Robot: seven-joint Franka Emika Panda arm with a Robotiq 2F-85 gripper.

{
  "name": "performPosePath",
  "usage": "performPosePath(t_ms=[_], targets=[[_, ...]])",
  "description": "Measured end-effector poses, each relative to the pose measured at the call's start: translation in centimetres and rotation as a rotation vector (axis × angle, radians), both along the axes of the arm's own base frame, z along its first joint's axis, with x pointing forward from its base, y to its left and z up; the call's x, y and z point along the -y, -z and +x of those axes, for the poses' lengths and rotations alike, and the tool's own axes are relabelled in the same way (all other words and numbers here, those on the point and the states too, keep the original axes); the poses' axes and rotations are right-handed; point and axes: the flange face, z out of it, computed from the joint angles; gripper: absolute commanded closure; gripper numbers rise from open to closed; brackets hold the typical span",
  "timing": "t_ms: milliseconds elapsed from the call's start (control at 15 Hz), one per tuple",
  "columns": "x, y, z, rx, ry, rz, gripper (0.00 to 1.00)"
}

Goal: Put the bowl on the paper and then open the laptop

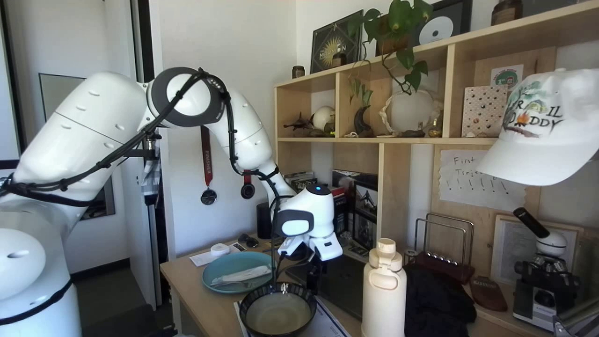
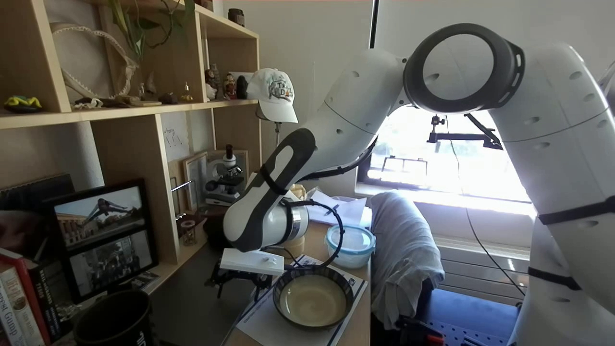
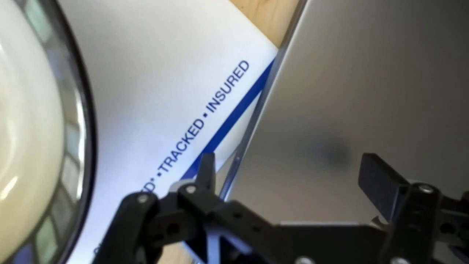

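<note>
White paper (image 3: 154, 91) reads "TRACKED • INSURED" in blue.

Counted: one robot arm (image 1: 112, 112); one end effector (image 3: 289, 165) with two fingers (image 3: 381, 179). One dark-rimmed bowl (image 2: 314, 300), one blue plate (image 1: 220, 267), one paper (image 3: 146, 73) lettered "TRACKED" and "INSURED", one laptop (image 3: 348, 91), one counter (image 1: 187, 276). Also recorded: one cream bottle (image 1: 385, 299), one blue-lidded container (image 2: 350, 247), one pair of sunglasses (image 1: 252, 242), one microscope (image 1: 545, 269), one white cap (image 1: 538, 131), one trailing plant (image 1: 400, 18), one shelving unit (image 1: 450, 93). Medals (image 1: 208, 196): two, on two ribbons (image 1: 206, 154). Photographs (image 2: 101, 211) in the tall black frame (image 2: 108, 240): two. Windows (image 2: 418, 168): one, in an exterior view. Books (image 2: 44, 298): several; exact number not determinable, some being partly hidden.
</note>
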Motion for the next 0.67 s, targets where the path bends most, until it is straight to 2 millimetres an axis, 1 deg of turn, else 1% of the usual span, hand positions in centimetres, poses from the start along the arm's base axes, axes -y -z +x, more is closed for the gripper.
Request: performPosePath(t_ms=[133,667], targets=[[0.05,0.13,0.38,0.017,0.004,-0.01,0.0],[0.11,0.48,0.43,0.065,0.038,-0.032,0.0]])
